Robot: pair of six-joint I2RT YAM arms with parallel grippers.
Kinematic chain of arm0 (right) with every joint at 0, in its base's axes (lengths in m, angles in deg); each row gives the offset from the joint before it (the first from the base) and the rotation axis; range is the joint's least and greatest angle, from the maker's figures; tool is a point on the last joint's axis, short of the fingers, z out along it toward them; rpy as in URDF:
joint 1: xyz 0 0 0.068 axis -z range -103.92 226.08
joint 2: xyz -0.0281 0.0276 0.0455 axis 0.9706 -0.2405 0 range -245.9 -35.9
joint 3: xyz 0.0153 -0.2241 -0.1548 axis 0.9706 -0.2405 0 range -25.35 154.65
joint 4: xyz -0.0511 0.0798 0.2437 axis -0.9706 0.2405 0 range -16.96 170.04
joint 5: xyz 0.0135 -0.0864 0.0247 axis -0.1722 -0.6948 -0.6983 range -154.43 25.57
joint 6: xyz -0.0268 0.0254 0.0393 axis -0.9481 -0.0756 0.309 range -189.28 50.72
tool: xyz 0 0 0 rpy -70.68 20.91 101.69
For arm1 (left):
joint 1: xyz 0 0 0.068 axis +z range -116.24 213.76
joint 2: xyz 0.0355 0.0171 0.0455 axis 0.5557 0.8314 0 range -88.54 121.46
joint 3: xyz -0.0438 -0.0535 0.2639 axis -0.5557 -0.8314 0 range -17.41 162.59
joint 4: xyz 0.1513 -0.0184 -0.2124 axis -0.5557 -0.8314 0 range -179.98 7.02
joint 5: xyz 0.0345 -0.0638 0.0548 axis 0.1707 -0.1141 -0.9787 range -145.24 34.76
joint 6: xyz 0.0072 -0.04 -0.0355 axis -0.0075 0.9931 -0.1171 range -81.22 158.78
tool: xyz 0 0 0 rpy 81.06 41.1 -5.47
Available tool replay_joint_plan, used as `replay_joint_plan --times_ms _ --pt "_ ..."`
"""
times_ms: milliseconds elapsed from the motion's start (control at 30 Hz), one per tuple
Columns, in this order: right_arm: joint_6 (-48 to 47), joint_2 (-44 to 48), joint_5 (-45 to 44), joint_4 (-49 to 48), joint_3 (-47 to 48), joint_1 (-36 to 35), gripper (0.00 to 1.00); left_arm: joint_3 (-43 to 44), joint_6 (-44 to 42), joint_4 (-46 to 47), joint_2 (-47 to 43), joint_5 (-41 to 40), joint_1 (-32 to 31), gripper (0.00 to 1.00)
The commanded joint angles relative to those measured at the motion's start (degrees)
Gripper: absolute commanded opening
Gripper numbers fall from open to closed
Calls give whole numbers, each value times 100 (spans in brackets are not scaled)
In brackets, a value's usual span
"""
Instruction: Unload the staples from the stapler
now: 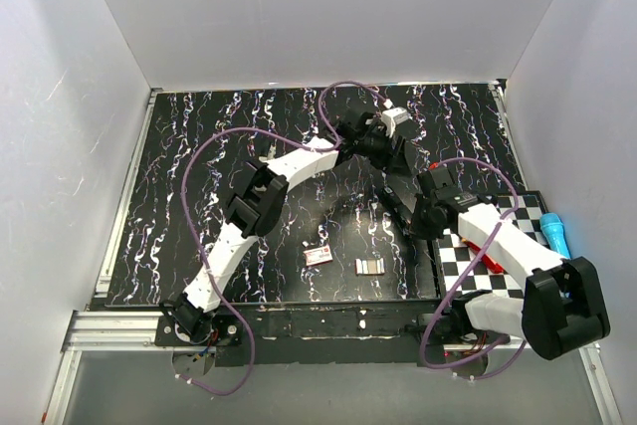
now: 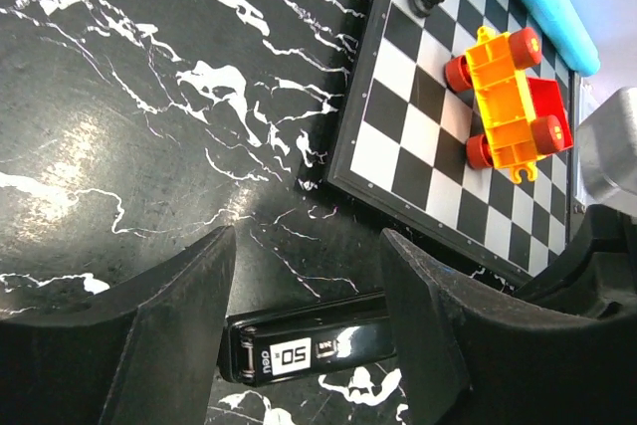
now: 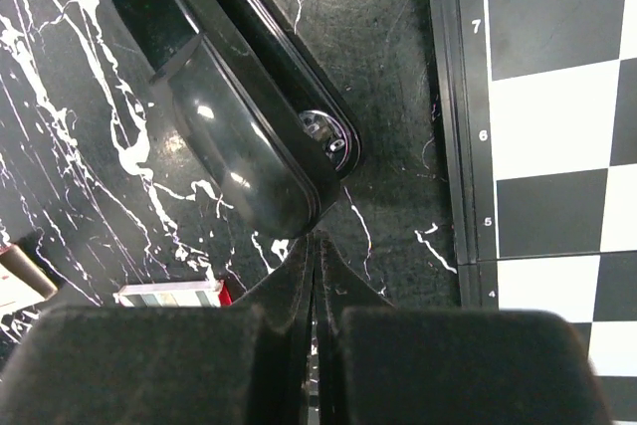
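We seem mid-opening the stapler (image 3: pixel 239 141), lying right of the worktop's (image 1: pixel 199 156) middle beside the chessboard (image 3: pixel 542 97): right gripper (image 3: pixel 317 243) clenched empty at its end, left gripper (image 2: pixel 307 251) hovering short of it, not gripping it; next we must bare its magazine.

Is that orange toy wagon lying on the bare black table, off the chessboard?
No, the orange toy wagon lies on the chessboard, well inside its edge, in the left wrist view.

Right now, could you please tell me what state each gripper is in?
Left gripper: open, poised short of a black labelled tool, not clamped on it.
Right gripper: shut, holding nothing.
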Motion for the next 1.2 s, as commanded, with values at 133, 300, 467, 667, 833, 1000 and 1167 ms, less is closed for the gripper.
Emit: replay_joint_plan --times_ms 133,300,467,667,833,1000,1167 --pt "10 -402 101 -501 93 169 1 304 117 -77 298 143 -146 57" --pt "-33 -578 -66 -572 189 266 1 -214 -111 -191 158 -7 -182 55" --pt "-77 -718 -119 -668 312 397 1 -960 -367 -297 -246 -270 -182 52" --pt "-95 -964 56 -765 567 424 1 -1866 -551 -305 -870 -640 -182 50" --pt "10 -1088 259 -923 620 424 1 -2490 -595 -261 -1327 -833 -182 49" --pt "37 -1009 111 -749 787 319 1 -3053 -613 -235 -1731 -1088 -182 48" --pt "-42 -378 -337 -353 700 319 1 -3405 -604 -226 -2136 -1255 -182 48"
